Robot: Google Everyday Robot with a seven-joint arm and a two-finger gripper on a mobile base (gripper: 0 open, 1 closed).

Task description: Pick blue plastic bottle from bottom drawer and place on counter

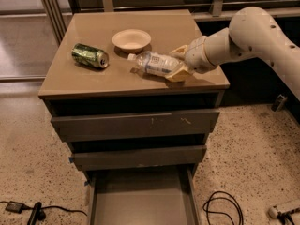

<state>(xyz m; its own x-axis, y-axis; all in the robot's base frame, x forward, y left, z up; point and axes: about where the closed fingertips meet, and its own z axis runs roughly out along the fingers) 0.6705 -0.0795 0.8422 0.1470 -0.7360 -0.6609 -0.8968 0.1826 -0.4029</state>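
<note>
The blue plastic bottle (154, 63) is clear with a white cap and a pale label. It lies on its side over the counter (93, 81), cap pointing left, at or just above the surface. My gripper (178, 63) comes in from the right, its tan fingers (179, 73) closed around the bottle's base end. The bottom drawer (140, 203) is pulled out below the cabinet, and its grey floor is bare.
A green can (89, 56) lies on its side at the counter's left. A beige bowl (131, 39) stands behind the bottle. Two closed grey drawer fronts (136, 125) sit under the counter. Cables (220, 207) lie on the speckled floor at both sides.
</note>
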